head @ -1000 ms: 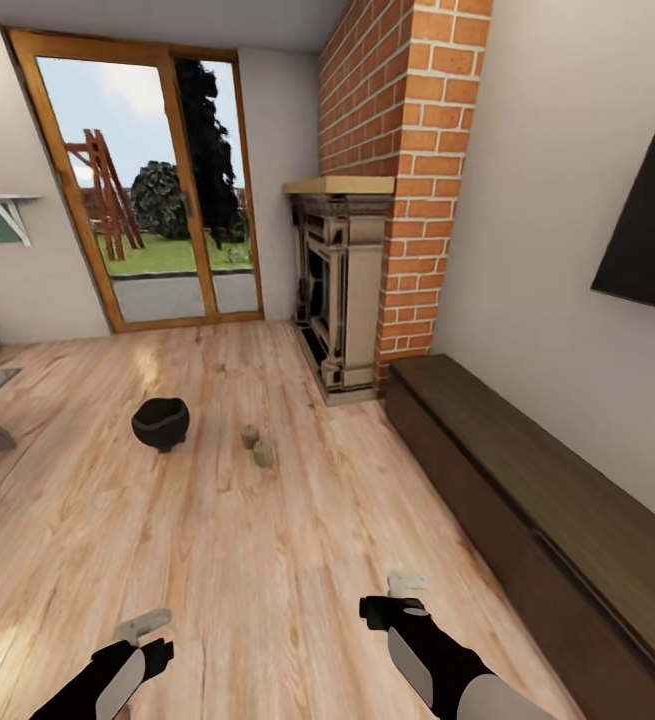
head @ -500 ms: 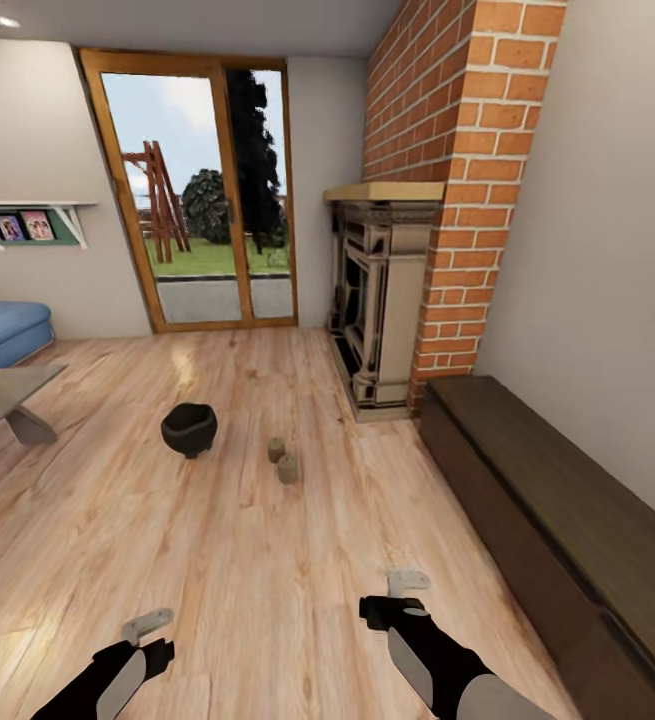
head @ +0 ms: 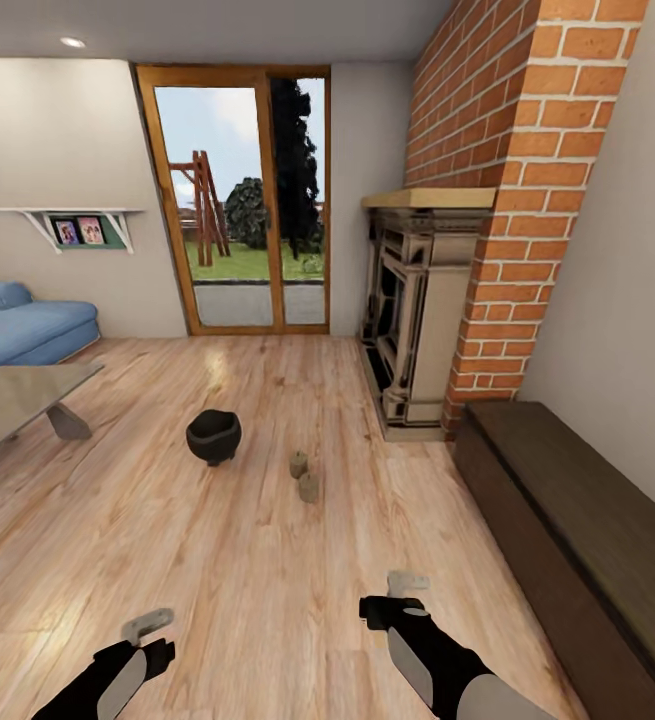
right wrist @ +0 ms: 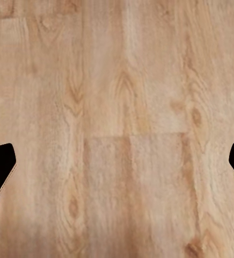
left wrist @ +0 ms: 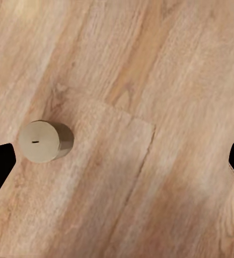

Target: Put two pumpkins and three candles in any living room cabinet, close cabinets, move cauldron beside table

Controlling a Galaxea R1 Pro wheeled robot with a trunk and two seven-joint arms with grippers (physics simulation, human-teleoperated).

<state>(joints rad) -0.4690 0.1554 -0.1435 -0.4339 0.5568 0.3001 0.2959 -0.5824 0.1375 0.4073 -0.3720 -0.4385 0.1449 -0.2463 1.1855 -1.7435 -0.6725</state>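
Both sets of fingers, left (head: 147, 622) and right (head: 407, 581), hang released over the floor (head: 247, 560), with the cauldron (head: 213, 436) and two candles (head: 304, 476) well ahead.

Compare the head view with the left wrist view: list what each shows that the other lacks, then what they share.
Head view alone: the black cauldron on the floor, two small tan candles beside it, the grey table, the long dark cabinet with its fronts closed, the brick fireplace and the blue sofa.

Left wrist view alone: a pale candle standing upright on the floor, seen from above, between the wide-apart fingertips of the left gripper.

Both share: the light wood plank floor.
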